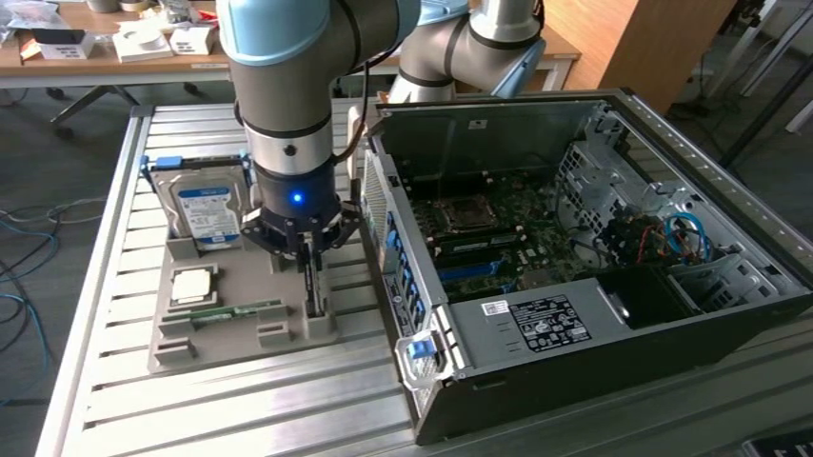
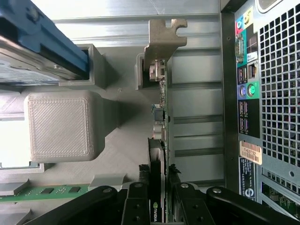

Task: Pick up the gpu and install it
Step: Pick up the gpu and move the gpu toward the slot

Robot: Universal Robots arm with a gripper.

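GPU [image 1: 314,286] stands on edge in a narrow slot of the parts tray, right under the gripper [image 1: 308,255], just beside the PC's rear panel.

- PC case [image 1: 610,314]: black sheet steel, side off, motherboard exposed. Perforated rear grille and port stack face the tray.
- Table [image 1: 254,409]: ribbed aluminium slats, bare.
- Tray [image 1: 216,347]: grey 3D-printed plastic with visible layer lines and blocky posts.
- Hard drive [image 1: 206,211]: silver with a blue-white label, upright in its own slot.
- GPU in the wrist view [image 2: 159,140]: thin dark PCB, small parts along the edge, stamped grey metal bracket [image 2: 161,35] with a hooked tab.
- Memory stick [image 1: 242,311]: slim, green, standing on edge.

Gripper [image 2: 158,197] straddles the card, one side on each face. It's clamped.

Risks, my read:
- An off-centre grip could cock the card so it binds in the slot and drags the light tray up.
- A smooth thin PCB could slip or twist.
- The bracket tab could snag the case edge, which sits close.
- Clamping onto components could damage them.
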